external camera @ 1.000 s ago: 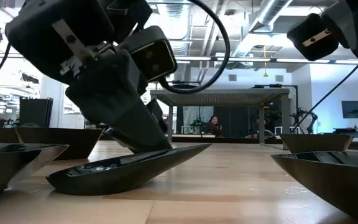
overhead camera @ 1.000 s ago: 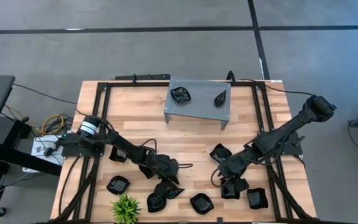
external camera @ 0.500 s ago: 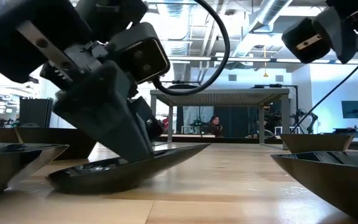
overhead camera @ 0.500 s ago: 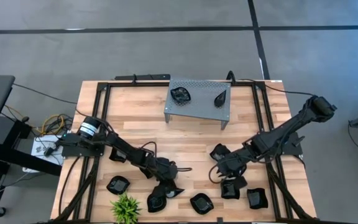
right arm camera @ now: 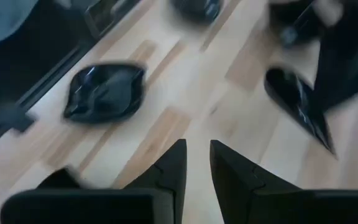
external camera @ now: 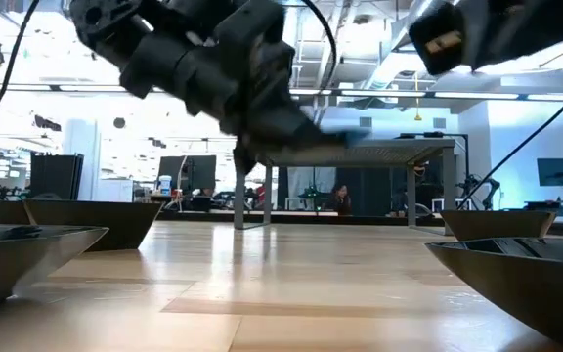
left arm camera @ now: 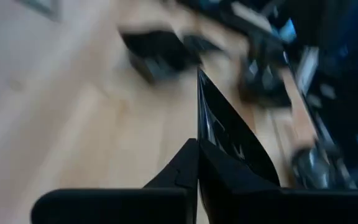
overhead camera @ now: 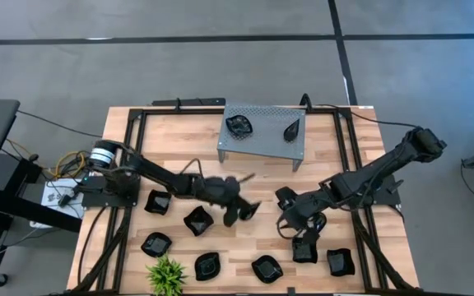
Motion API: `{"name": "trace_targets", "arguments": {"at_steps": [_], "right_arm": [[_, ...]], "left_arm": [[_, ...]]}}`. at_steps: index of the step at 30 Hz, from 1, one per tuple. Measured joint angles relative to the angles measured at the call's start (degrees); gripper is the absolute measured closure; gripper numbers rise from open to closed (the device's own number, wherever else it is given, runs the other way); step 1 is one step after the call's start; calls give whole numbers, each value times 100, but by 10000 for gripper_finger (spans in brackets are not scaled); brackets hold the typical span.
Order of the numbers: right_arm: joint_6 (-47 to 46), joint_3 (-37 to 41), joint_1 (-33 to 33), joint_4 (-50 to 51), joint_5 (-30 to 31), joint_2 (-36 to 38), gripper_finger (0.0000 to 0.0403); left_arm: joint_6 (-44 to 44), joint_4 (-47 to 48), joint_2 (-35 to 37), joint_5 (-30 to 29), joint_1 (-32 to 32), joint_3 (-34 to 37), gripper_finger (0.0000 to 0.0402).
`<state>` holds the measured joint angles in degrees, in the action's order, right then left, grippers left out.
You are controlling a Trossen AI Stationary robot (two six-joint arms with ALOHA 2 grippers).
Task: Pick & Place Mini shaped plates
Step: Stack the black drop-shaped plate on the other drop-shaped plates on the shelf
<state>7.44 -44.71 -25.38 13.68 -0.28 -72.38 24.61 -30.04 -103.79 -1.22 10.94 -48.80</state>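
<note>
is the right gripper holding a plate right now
No, the right gripper shows bare wood between its open fingers; the nearest plate lies apart.

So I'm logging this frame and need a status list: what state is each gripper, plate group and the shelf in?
left gripper: shut on a leaf plate, lifted off the table
right gripper: open, empty, well above the table
shelf: holds two plates
other plates: lying on the table
</note>
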Motion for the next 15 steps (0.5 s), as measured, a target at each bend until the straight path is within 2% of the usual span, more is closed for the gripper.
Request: {"name": "trace_targets", "arguments": {"at_steps": [4,9,15], "right_arm": [[-17,0,160,-342,503,0,337],[822,0,206,-400,1358,0,334],[968,0,430,-1110,1508,-4,299]], "left_arm": [[11,0,376,-404,-221,-1,395],[-33,113,529,-462,-387,-2,392],[-10,122,528,-477,-554,0,391]]}}
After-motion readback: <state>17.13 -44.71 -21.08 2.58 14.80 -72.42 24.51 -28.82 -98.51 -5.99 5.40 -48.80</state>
